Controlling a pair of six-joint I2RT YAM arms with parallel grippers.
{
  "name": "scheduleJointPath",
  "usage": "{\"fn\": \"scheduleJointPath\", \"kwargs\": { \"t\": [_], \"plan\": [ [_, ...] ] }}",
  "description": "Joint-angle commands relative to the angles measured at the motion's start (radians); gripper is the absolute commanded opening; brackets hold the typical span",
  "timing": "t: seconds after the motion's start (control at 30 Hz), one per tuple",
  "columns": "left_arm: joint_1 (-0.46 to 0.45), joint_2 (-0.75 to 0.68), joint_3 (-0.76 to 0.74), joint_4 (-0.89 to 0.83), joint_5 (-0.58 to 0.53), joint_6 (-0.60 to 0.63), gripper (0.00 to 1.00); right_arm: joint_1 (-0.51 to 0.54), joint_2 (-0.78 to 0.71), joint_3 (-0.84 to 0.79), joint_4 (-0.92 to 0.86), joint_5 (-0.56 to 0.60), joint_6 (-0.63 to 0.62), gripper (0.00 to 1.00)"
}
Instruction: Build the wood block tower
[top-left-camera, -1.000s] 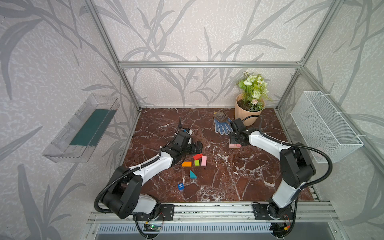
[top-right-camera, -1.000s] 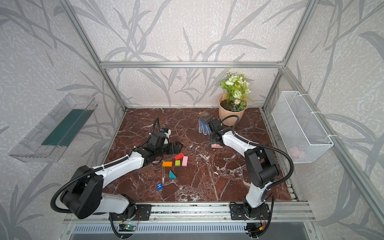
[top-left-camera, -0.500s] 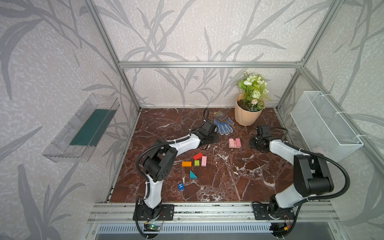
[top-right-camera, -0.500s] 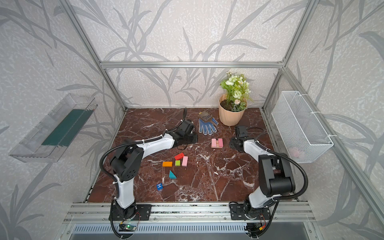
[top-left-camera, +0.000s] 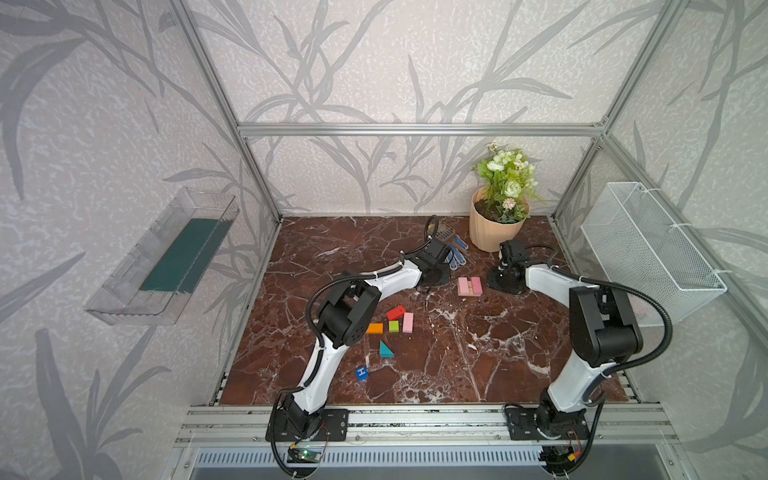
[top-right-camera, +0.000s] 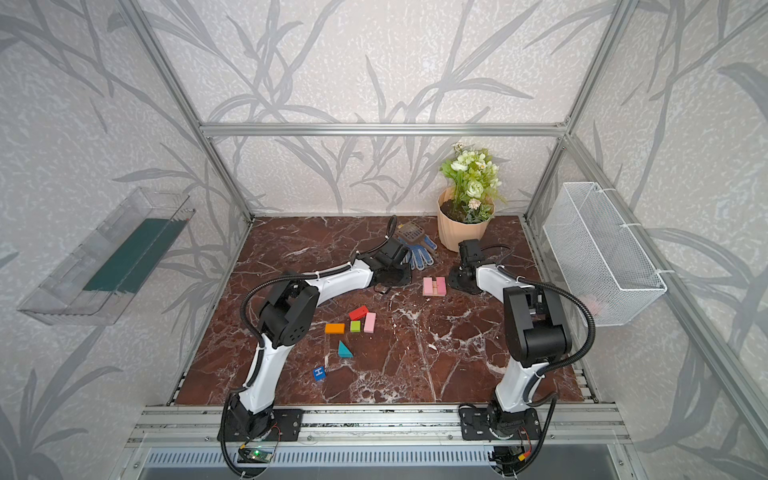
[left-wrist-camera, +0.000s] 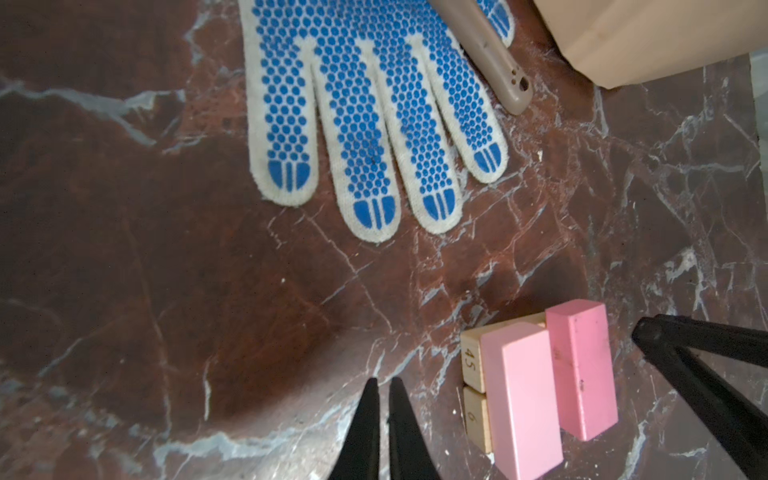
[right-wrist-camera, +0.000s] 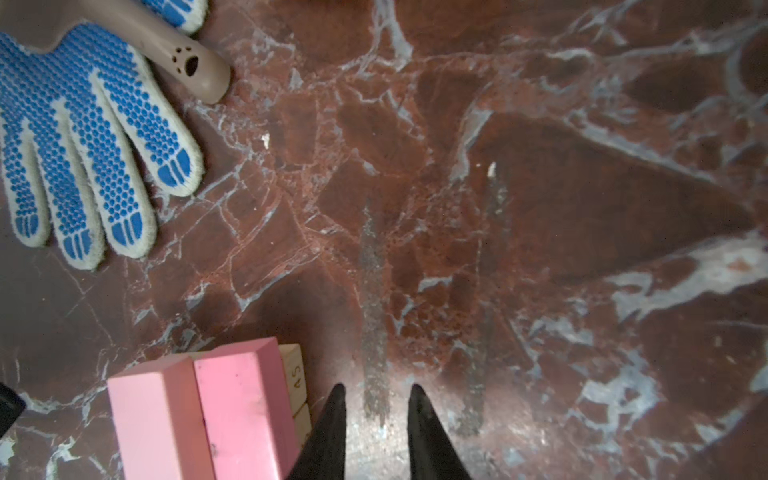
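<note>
Marble tabletop (top-left-camera: 457, 353) holds the tower (top-left-camera: 470, 286) between the left end effector (left-wrist-camera: 384, 380) and right end effector (right-wrist-camera: 376, 388), the left nearly shut, the right partly open, both empty.

Table top (left-wrist-camera: 166, 291): marble-look slab, red-brown with pale veins, smooth, faint sheen; dull grey scuffed streaks show in the right wrist view.
Glove (left-wrist-camera: 361, 116): off-white knitted cloth, fuzzy at the edges, covered in raised blue rubbery dots.
Pink blocks (left-wrist-camera: 528, 399): painted, smooth, satin finish, with a few dark specks and scuffs.
Tan bars (left-wrist-camera: 471, 361): bare pale wood, matt, numbers marked on the ends.
Scoop handle (left-wrist-camera: 486, 54): taupe plastic, smooth, slight gloss.
Flowerpot (top-left-camera: 492, 232): peach, matt, ribbed wall; material unclear.
Basket (top-left-camera: 648, 257): white-coated wire mesh.
Tray (top-left-camera: 124, 286): clear glossy plastic.
Frame (top-left-camera: 415, 129): bare grey metal, brushed.
</note>
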Motion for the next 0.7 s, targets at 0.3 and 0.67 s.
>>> {"fn": "scheduleJointPath", "kwargs": {
  "t": [0.3, 0.67],
  "plan": [
    [-0.042, 0.048, 0.040, 0.026, 0.066, -0.022, 0.09, 0.019, 0.029, 0.045, -0.065, 0.003, -0.030, 0.27],
    [-0.065, 0.034, 0.042, 0.023, 0.053, -0.023, 0.07, 0.025, 0.039, 0.054, -0.069, -0.006, -0.038, 0.26]
  ]
}}
